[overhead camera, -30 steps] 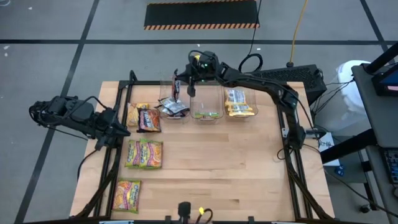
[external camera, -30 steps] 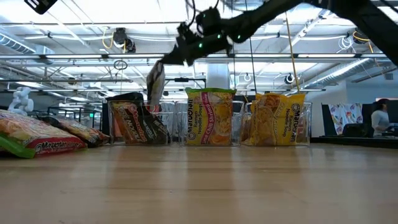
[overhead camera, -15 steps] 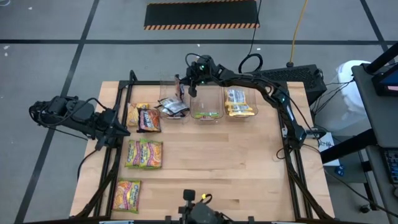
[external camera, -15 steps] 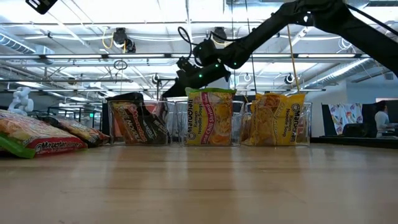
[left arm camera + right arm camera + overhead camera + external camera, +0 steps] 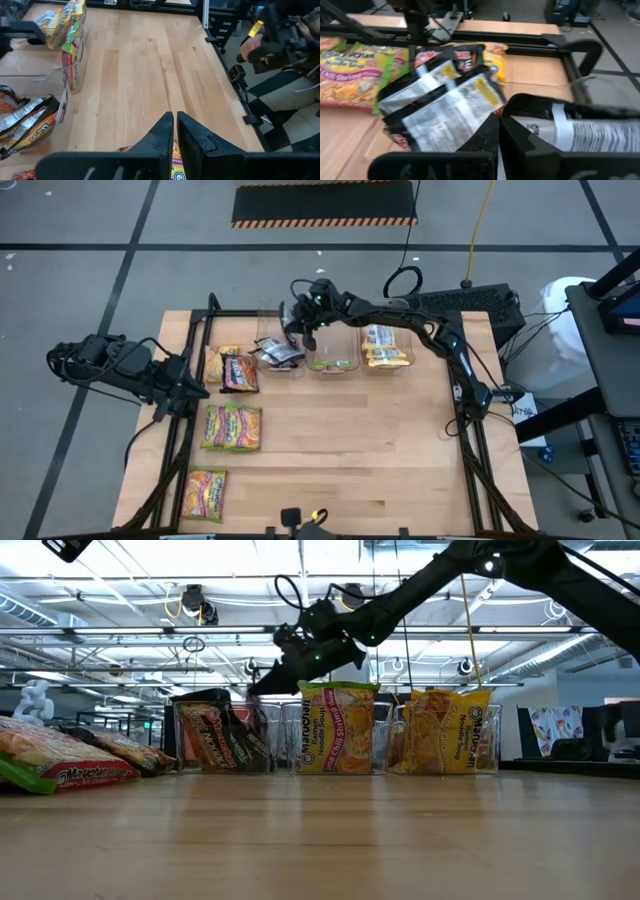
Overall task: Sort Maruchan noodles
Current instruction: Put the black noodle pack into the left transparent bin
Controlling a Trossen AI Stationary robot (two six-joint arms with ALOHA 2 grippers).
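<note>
my right gripper [image 5: 291,321] is over the left bin [image 5: 268,311] at the far edge of the table [image 5: 380,450], jaws clamped on a black packet [image 5: 600,131]; the right wrist view shows its edge pinched flat between the fingers. below it the bin already holds a heap of black packets [image 5: 277,353]. middle bin [image 5: 333,352] has lime-green ones, right bin [image 5: 387,346] yellow ones.

left gripper [image 5: 197,390] is parked at the table's left edge, jaws almost together, holding nothing i can see.

unsorted: a yellow packet [image 5: 219,363] and a black one [image 5: 240,372] side by side, two green packets [image 5: 232,427] nearer me, one green packet [image 5: 205,494] near the front edge.

handling, my read: these are light, crinkly film over a brittle noodle block. film is slick, so a corner grip may slide. i'd pinch the sealed end seam, not the block, and keep the squeeze light. a packet held by one edge hangs and swings, so move slowly over the bin wall.
</note>
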